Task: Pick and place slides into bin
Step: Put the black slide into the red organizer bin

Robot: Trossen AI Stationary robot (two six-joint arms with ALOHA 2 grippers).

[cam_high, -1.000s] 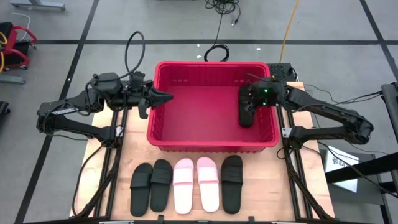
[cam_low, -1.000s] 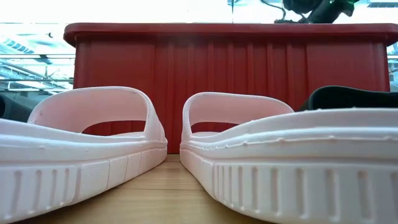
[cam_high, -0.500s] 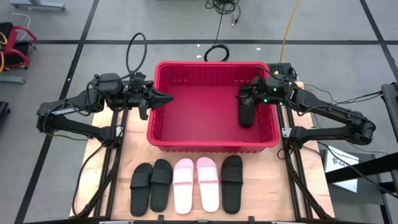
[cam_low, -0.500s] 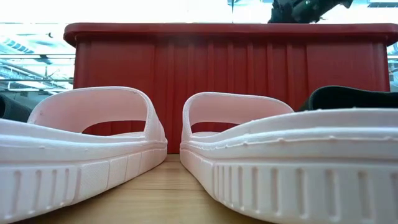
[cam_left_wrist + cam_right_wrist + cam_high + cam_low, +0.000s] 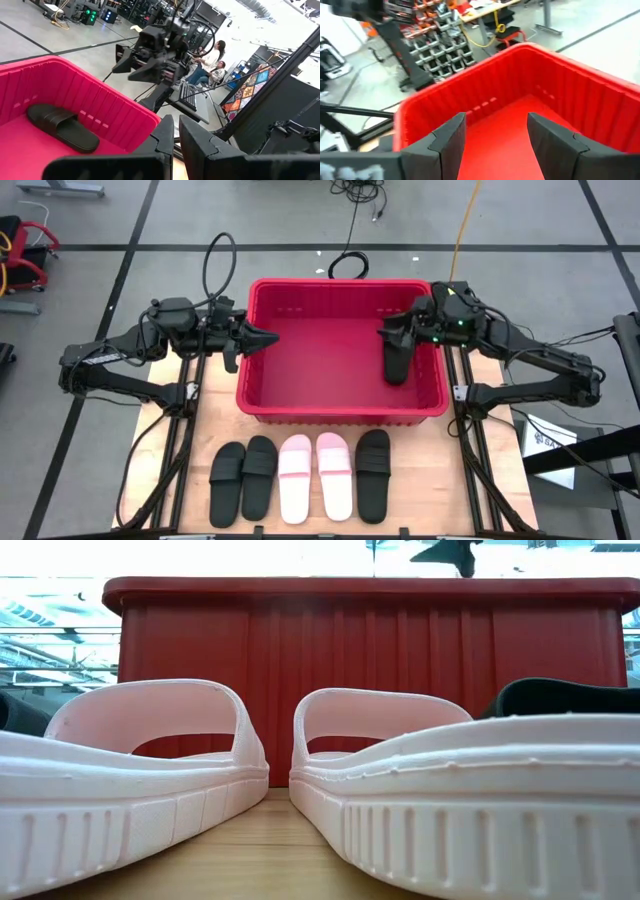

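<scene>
The red bin (image 5: 262, 385) stands at the table's far middle. One black slide (image 5: 398, 360) lies flat on the bin's floor near its right wall; it also shows in the left wrist view (image 5: 62, 127). Five slides lie in a row near the front edge: black (image 5: 227, 483), black (image 5: 259, 475), pink (image 5: 295, 478), pink (image 5: 334, 475), black (image 5: 373, 475). My right gripper (image 5: 385, 332) is open and empty above the bin, over the slide's far end; its fingers (image 5: 450, 137) stand wide apart. My left gripper (image 5: 272, 337) is shut and empty over the bin's left rim.
The bin's front wall (image 5: 370, 680) rises right behind the two pink slides (image 5: 130, 770) in the low view. Bare wood lies left and right of the slide row. People sit at a desk in the room beyond the table (image 5: 210, 62).
My right gripper has risen from the black slide in the bin and moved a little toward the far edge, turning so that it points toward the table's left. The slide has stayed lying on the bin's floor.
</scene>
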